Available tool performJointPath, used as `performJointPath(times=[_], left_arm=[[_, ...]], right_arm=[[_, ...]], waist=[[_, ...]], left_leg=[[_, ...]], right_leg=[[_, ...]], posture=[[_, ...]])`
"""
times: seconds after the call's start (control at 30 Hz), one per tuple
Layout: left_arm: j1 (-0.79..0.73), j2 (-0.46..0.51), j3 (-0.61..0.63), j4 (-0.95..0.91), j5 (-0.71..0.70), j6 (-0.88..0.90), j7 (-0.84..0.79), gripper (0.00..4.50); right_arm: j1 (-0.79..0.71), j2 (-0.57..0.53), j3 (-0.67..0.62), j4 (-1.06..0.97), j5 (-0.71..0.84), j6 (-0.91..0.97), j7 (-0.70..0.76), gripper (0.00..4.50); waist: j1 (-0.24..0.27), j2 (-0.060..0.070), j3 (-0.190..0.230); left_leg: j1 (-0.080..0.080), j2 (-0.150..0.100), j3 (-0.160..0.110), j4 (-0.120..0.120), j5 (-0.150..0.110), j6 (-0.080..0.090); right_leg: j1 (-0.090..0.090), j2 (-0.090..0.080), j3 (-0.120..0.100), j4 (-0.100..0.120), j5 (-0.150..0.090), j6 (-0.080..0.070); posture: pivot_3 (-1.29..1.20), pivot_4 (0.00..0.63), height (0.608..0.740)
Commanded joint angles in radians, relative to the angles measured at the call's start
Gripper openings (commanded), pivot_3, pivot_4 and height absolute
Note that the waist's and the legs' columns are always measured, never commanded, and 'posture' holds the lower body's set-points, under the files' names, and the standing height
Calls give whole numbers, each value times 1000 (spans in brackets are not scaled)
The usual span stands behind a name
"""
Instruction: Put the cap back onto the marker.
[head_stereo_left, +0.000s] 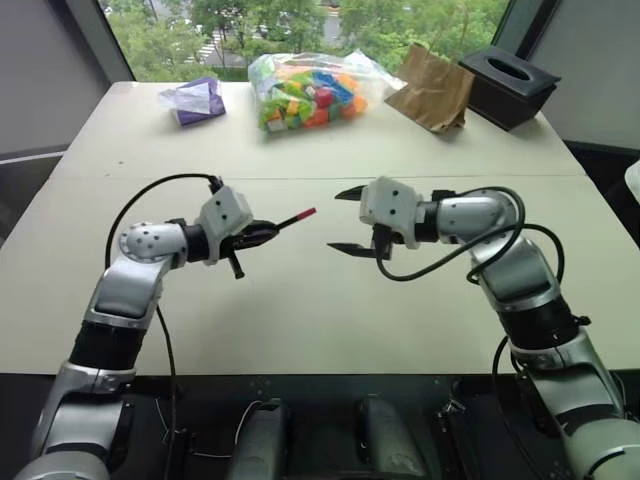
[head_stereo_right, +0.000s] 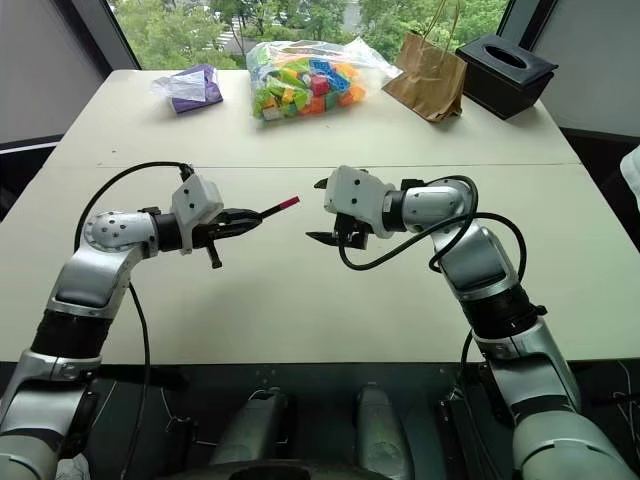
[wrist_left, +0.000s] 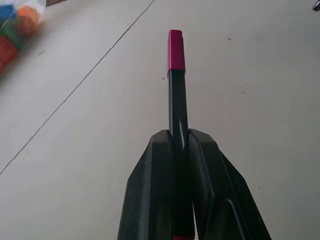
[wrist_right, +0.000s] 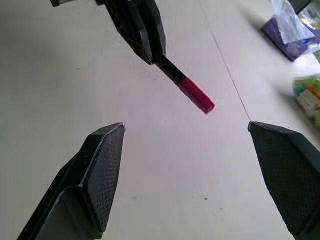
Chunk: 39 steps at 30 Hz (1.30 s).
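held above the pale surface (head_stereo_left: 330, 310), near its middle: the marker (wrist_left: 177, 107), black and thin, clamped between the closed jaws of the left gripper (head_stereo_left: 262, 232). pointing from that gripper toward the right gripper (head_stereo_left: 352, 220), slightly upward as seen from the head views. seated on the marker's free end: the cap (wrist_left: 175, 50), red-pink and in line with the shaft, no gap visible between cap and black body in the left wrist view. visible again in the right wrist view, cap (wrist_right: 197, 96) at the far end of the dark shaft sticking out past the left gripper's fingers (wrist_right: 142, 30).

facing it from the other side: the right gripper, jaws spread wide apart, nothing between them. one finger (wrist_right: 102, 170) and the other on either side of open space, textured pads turned inward. a clear gap between the cap tip and these fingertips; no contact. both grippers hovering above the surface, not resting on it.

at the far edge of the surface, well apart from the arms: a clear bag of coloured blocks (head_stereo_left: 305, 90), a purple packet (head_stereo_left: 198, 100) to its left, a brown paper bag (head_stereo_left: 433, 88) to its right, and a black tissue box (head_stereo_left: 508, 82) beyond that at the corner. running across the surface between those things and the grippers: a thin seam (head_stereo_left: 300, 178).
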<state>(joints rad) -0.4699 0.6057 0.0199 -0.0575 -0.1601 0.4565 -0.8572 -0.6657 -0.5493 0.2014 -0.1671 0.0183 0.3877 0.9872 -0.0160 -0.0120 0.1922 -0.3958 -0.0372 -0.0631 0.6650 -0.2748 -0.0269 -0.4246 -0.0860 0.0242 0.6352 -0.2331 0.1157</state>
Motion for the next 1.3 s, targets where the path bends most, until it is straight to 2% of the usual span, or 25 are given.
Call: performJointPath(times=[0.03,0.23,0.37,0.57,0.83,0.87,0.93,1.1,1.13,1.3], left_arm=[[22,-12,141,-94,-7,189,192,0],[151,-75,304,-281,-60,493,374,0],[197,-134,361,-338,-85,607,461,0],[269,-174,369,-300,-56,603,554,0],[309,-183,355,-273,-82,569,572,0],[311,-187,355,-276,-85,564,574,977],[312,-196,358,-282,-95,560,578,1695],[319,-224,368,-346,-119,545,603,4254],[321,-235,377,-369,-122,545,616,4454],[366,-280,402,-558,-120,567,692,4454]], right_arm=[[35,-9,-53,-78,30,26,-45,4065],[101,-5,-88,-148,72,87,-99,4065],[103,9,-111,-178,129,137,-121,4065],[83,-22,-159,-233,287,243,-71,4065],[78,-62,-169,-244,326,264,-98,4065],[79,-66,-169,-245,329,264,-101,4133],[80,-73,-168,-245,334,262,-106,4133],[68,-85,-165,-235,343,256,-100,4133],[66,-89,-165,-232,345,255,-95,4133],[48,-118,-163,-207,375,248,-46,4133]], waist=[[0,0,0],[0,0,0],[1,-1,0],[4,-1,-1],[3,-1,-1],[3,-1,-1],[4,-1,-1],[4,-1,-1],[4,-1,-1],[2,-1,-1]], left_leg=[[0,0,0,0,0,0],[0,0,0,0,0,0],[1,0,0,0,0,0],[1,0,0,0,0,-1],[2,0,0,0,0,-1],[2,0,0,0,0,-1],[2,0,0,-1,0,-1],[2,0,0,-1,0,-1],[2,0,0,-1,0,-1],[2,0,1,-1,0,-1]], right_leg=[[0,0,0,0,0,0],[0,0,0,0,0,0],[0,0,0,0,0,0],[1,-1,0,0,0,-1],[2,-1,0,0,1,-1],[2,-1,0,0,1,-1],[2,-1,0,0,1,-1],[2,-2,0,-1,1,-1],[2,-2,0,-1,1,-1],[2,-2,0,-1,1,-1]], posture=[[0,150,740],[0,150,740],[0,150,740],[0,150,740],[0,150,740],[0,150,740],[0,150,740],[0,150,740],[0,150,740],[0,150,740]])
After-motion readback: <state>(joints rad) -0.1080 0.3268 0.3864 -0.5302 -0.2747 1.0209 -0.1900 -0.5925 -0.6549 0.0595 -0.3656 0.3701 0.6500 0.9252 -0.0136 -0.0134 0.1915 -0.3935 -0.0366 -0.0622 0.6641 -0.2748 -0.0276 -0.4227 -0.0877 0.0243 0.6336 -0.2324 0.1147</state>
